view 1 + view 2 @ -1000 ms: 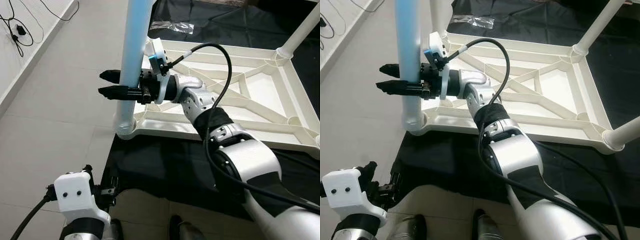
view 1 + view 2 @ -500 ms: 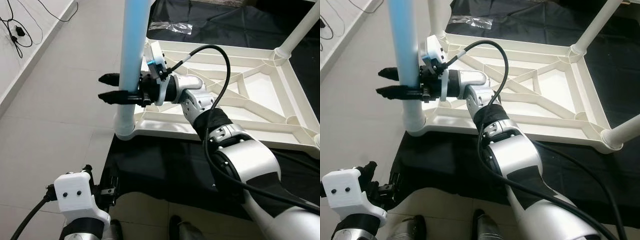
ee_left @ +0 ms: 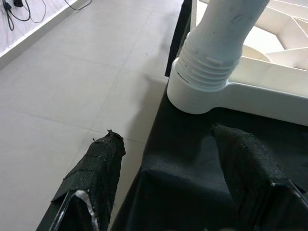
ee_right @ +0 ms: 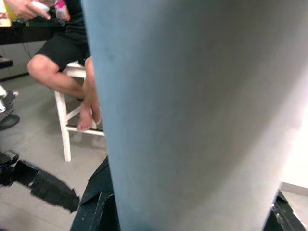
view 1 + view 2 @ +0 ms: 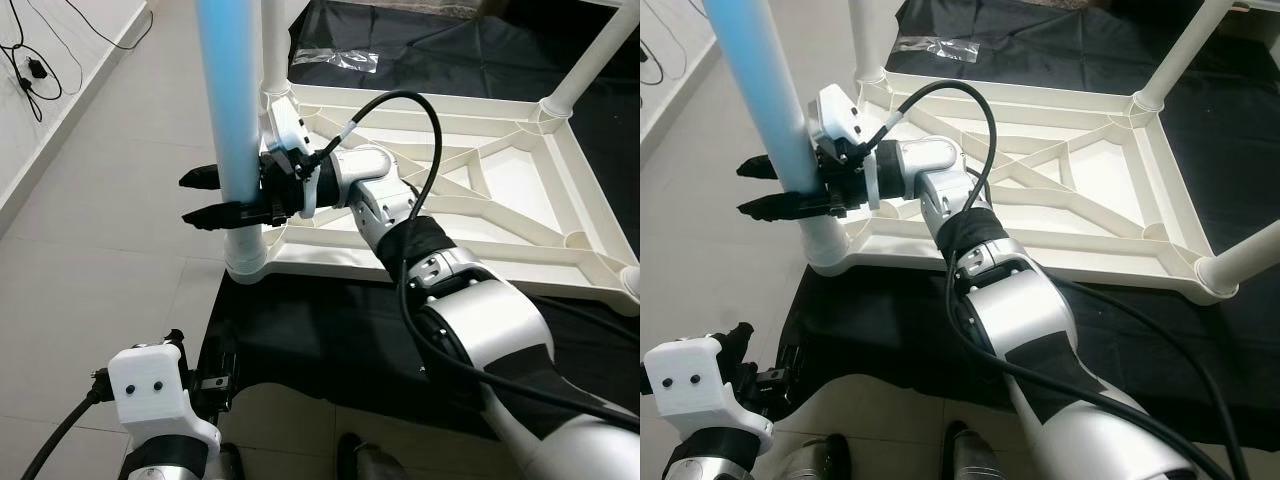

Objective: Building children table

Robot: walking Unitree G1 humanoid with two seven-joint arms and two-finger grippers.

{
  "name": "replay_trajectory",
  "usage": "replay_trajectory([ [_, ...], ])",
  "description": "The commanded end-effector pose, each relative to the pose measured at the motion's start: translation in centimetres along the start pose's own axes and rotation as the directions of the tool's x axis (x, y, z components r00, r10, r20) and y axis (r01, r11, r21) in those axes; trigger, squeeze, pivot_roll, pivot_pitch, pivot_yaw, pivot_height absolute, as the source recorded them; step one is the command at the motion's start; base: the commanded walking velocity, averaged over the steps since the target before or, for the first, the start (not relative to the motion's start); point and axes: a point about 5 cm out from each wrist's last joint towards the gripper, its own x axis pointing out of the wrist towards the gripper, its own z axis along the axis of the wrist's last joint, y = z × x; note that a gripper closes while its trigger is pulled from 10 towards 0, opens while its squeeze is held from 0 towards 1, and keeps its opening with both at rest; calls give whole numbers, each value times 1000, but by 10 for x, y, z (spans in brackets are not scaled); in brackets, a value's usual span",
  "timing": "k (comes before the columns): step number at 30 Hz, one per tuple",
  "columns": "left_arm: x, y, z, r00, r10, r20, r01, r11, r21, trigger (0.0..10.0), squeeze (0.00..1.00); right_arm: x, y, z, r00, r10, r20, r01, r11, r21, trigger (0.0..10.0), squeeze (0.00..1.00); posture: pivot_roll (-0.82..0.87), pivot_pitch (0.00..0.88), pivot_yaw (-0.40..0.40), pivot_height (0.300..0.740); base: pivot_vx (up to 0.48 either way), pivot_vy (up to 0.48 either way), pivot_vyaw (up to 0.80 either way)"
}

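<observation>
- Wrist housing, white, lowest in my head view: the left gripper (image 3: 163, 187) hangs idle near my feet, its two black fingers spread apart with nothing between them, pointing at the black cloth (image 5: 330, 330) and the socket corner beyond.
- Black cloth spread on a raised table carries the white tabletop frame (image 5: 480, 190), which lies upside down with its ribbed underside facing me.
- At the frame's near-left corner the light blue leg (image 5: 228, 110) stands in its threaded socket (image 3: 204, 72); it looks tilted a little off upright, so I judge it not yet fully seated.
- My right gripper (image 5: 222, 197) reaches across to that leg just above the socket, one black finger on either side of the tube and apparently clamped on it; the tips poke out past it on the far side.
- Step in hand, as I read it: fitting this leg into the corner. The next move calls for straightening the tube over the socket and twisting it down the thread while the frame holds steady.
- Farther off, white legs (image 5: 1180, 55) already rise from the other corners, and a clear plastic bag (image 5: 335, 58) lies on the cloth behind.
- Through the right wrist camera a person's bare leg (image 4: 62, 77) shows beside a white stool (image 4: 67, 130).
</observation>
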Motion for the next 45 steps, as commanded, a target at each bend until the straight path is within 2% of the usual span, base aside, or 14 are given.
replay_trajectory([
  [1, -5, -17, -5, 998, -54, -31, 52, 998, -39, 10000, 0, -1, 17, -35, 984, 112, -138, -92, 985, 143, 10000, 0, 90, 303, -109, 740, 0, 0, 0],
  [6, -4, -17, -5, 998, -52, -28, 51, 998, -38, 10000, 0, -4, 18, -38, 973, 141, -183, -108, 978, 180, 10000, 0, 86, 304, -112, 740, 0, 0, 0],
  [17, -4, -16, -5, 999, -47, -22, 46, 998, -32, 10000, 0, -7, 14, -44, 959, 79, -273, -15, 973, 230, 10000, 0, 87, 307, -116, 740, 0, 0, 0],
  [21, -4, -16, -5, 999, -44, -23, 43, 999, -31, 10000, 0, -9, 14, -42, 965, 88, -248, -24, 968, 251, 10000, 0, 87, 307, -116, 740, 0, 0, 0],
  [23, -4, -16, -5, 999, -43, -22, 42, 999, -30, 10000, 0, -14, 14, -37, 984, 104, -146, -54, 950, 308, 10000, 0, 87, 307, -116, 740, 0, 0, 0],
  [26, -4, -16, -5, 999, -40, -20, 39, 999, -30, 10000, 0, -13, 12, -39, 990, 48, -135, 0, 942, 335, 10000, 0, 84, 306, -119, 740, 0, 0, 0],
  [29, -4, -16, -5, 999, -39, -20, 39, 999, -29, 10000, 0, -12, 12, -42, 988, 25, -153, 27, 945, 327, 10000, 0, 84, 306, -119, 740, 0, 0, 0],
  [33, -3, -15, -5, 999, -37, -18, 37, 999, -26, 10000, 0, -11, 9, -46, 980, -66, -190, 124, 942, 313, 10000, 0, 85, 305, -119, 740, 0, 0, 0],
  [41, -2, -14, -5, 999, -37, -14, 37, 999, -24, 10000, 0, -18, 12, -51, 980, -62, -187, 121, 939, 323, 10000, 0, 86, 301, -114, 740, 0, 0, 0],
  [45, -1, -13, -5, 999, -38, -11, 38, 999, -20, 10000, 0, -25, 14, -59, 966, -106, -235, 174, 940, 293, 10000, 0, 86, 298, -111, 740, 0, 0, 0],
])
